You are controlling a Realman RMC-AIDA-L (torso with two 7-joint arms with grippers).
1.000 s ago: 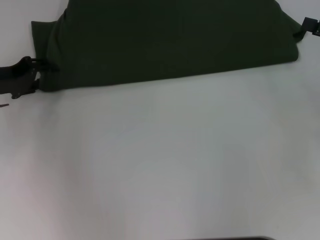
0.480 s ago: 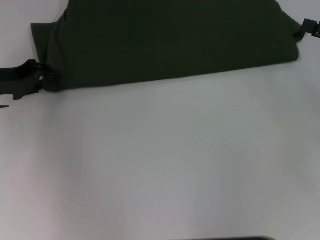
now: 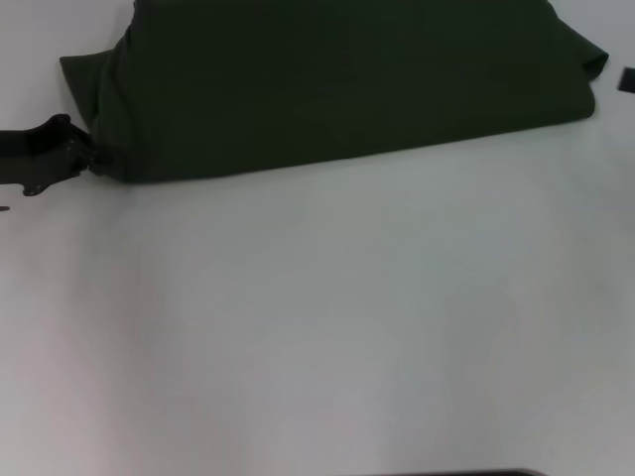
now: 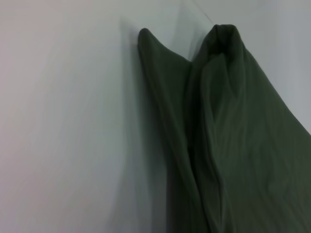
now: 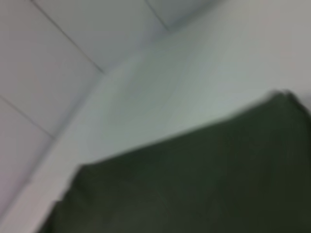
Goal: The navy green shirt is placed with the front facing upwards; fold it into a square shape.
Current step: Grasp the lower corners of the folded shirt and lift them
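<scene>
The navy green shirt (image 3: 337,84) lies folded into a wide band across the far part of the white table, plain green side up, with no lettering showing. A sleeve corner (image 3: 79,74) sticks out at its left end. My left gripper (image 3: 84,159) touches the shirt's near left corner at the table's left side. The left wrist view shows the shirt's stacked folds (image 4: 228,145) close up. Only a dark tip of my right gripper (image 3: 627,79) shows at the right edge, a short way clear of the shirt's right end (image 3: 585,69). The right wrist view looks over the shirt (image 5: 194,184).
The white table (image 3: 327,327) stretches bare from the shirt's near edge to the front. A dark strip (image 3: 466,473) lines the bottom edge of the head view. Pale wall panels (image 5: 58,73) stand behind the table.
The left gripper closed almost fully at the shirt's near left corner, which shifted slightly right. The right gripper pulled away from the shirt's right end towards the frame edge.
</scene>
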